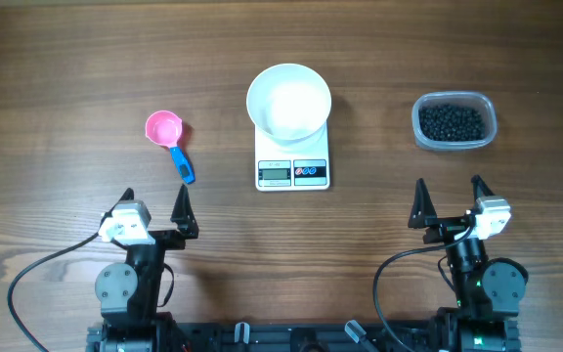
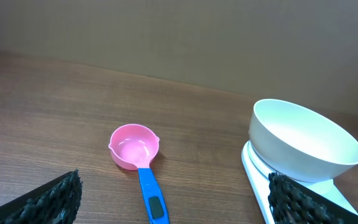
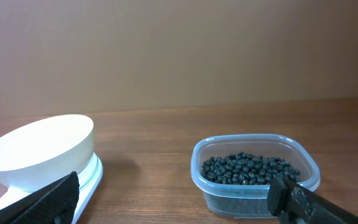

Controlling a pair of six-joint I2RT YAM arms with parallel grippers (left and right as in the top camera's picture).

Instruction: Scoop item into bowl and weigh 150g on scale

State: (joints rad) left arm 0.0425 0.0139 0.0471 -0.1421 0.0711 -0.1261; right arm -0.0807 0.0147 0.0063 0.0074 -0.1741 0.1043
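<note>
Seen from overhead, my left gripper [image 1: 154, 196] was spread wide with nothing between its fingers. My right gripper [image 1: 449, 186] was spread just as wide and was also empty. Neither touched anything on the wooden table [image 1: 57, 108]. The scale [image 1: 293, 173] lay ahead, between my two grippers, with the white bowl [image 1: 288, 101] standing empty on it. A pink scoop [image 1: 169, 137] with a blue handle lay just ahead of my left gripper, apart from it. The black beads [image 1: 450, 121] filled a clear tub [image 1: 489, 106] ahead of my right gripper.

In my left wrist view, the scoop lay ahead between my spread fingers, handle toward me. The bowl on the scale sat ahead to the right, just beyond my right finger.

In my right wrist view, the tub of beads sat ahead, nearer my right finger. The bowl and scale were ahead beyond my left finger.
</note>
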